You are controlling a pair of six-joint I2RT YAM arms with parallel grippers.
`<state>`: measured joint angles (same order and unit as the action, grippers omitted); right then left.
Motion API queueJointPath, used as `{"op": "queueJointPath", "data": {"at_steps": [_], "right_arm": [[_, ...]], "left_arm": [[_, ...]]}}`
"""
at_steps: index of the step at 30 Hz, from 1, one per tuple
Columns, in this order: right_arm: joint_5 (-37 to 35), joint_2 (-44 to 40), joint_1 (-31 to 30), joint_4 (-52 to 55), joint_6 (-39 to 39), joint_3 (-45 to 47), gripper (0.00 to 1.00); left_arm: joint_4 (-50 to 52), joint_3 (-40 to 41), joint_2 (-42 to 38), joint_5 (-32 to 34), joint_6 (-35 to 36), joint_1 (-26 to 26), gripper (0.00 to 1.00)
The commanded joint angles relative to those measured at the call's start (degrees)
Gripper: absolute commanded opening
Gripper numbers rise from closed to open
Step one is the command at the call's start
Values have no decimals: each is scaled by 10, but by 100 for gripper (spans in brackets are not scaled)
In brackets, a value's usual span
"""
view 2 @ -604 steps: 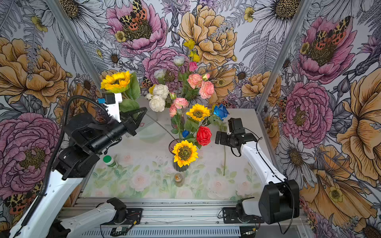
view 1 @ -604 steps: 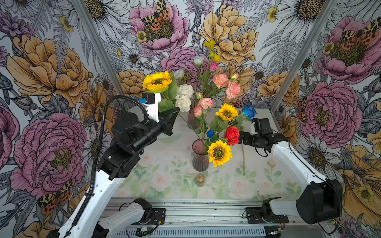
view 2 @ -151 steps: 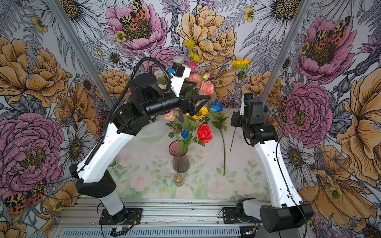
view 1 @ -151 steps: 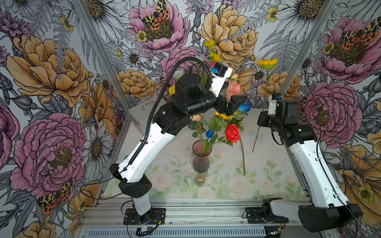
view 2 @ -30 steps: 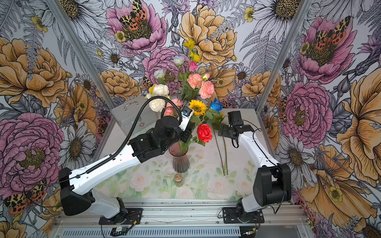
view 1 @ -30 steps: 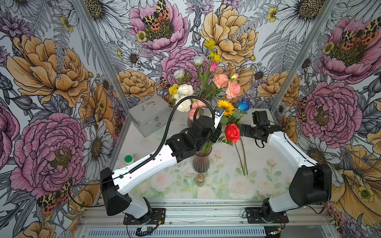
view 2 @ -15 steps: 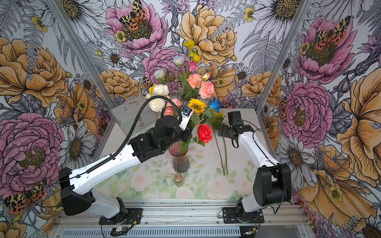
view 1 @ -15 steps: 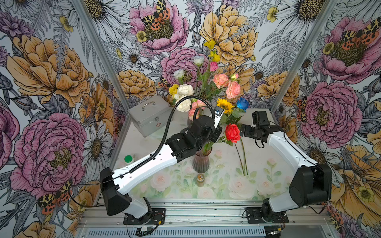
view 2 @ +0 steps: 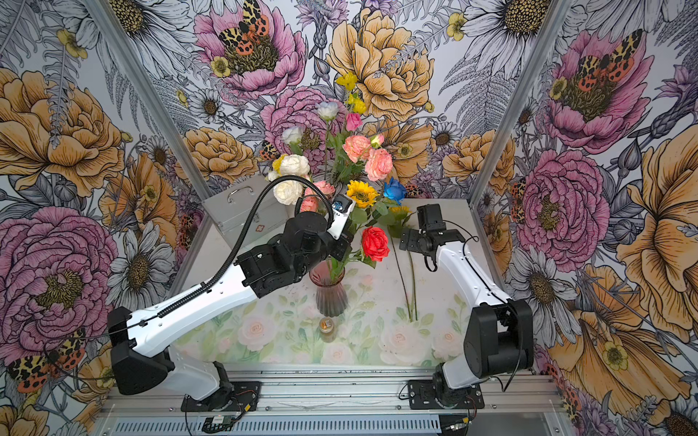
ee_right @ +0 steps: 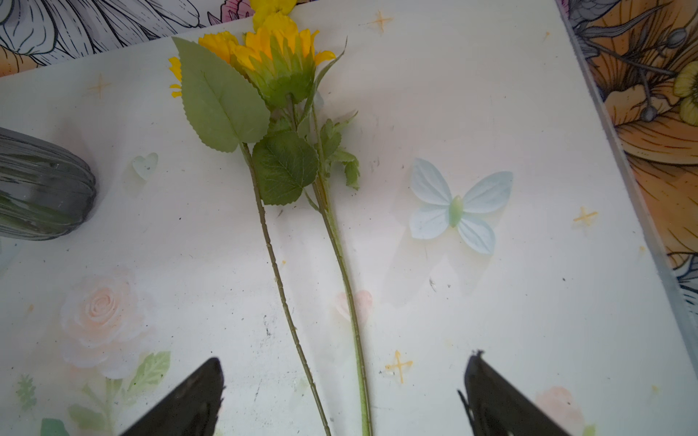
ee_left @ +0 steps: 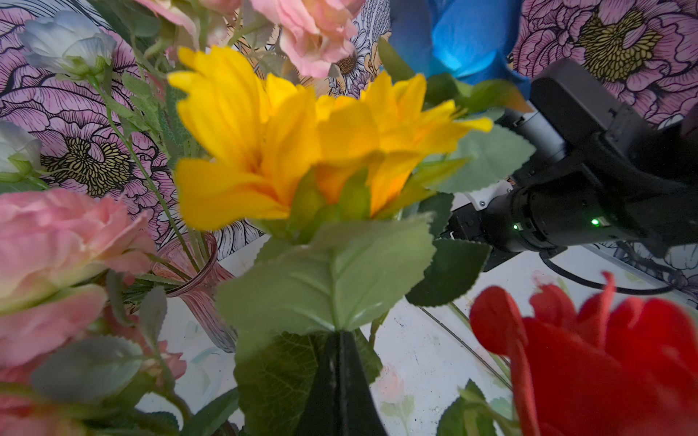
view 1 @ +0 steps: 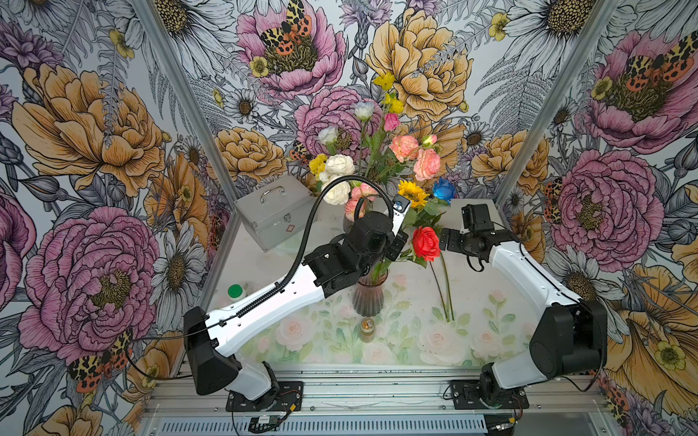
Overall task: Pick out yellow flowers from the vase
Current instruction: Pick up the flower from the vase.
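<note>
Sunflower (view 1: 412,191) stands in vase (view 1: 368,298) at middle of bench (view 1: 491,339), left gripper (ee_left: 340,351) pinched closed on its stem just under the leaves; right gripper (ee_right: 344,360) wide open, empty, above three yellow flowers (ee_right: 279,56) lying flat toward bench's right edge

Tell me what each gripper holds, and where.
Left gripper: jaws shut on the sunflower, on its stem just under the leaves. Right gripper: open, holding nothing.

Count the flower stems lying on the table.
3. One stem lies right of the vase; the other two stems, close together, beside it, farther right. The bouquet may hide more.
</note>
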<state>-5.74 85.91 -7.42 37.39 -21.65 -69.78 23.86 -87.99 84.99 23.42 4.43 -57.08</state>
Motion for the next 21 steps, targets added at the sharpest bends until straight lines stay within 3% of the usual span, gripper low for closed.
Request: {"op": "queueJointPath", "data": {"at_steps": [1,2,13,21], "right_arm": [[3,-14,3,-13,-7,3,100],[3,-15,3,-13,-8,4,99],[2,-19,3,-16,-7,7,99],[2,-23,3,-19,-7,9,100]], "left_arm": [[-10,0,-9,-21,-14,6,10],[-10,2,-9,-23,-16,5,19],[-10,5,2,-34,-28,0,29],[-11,-12,22,-36,-27,4,29]]}}
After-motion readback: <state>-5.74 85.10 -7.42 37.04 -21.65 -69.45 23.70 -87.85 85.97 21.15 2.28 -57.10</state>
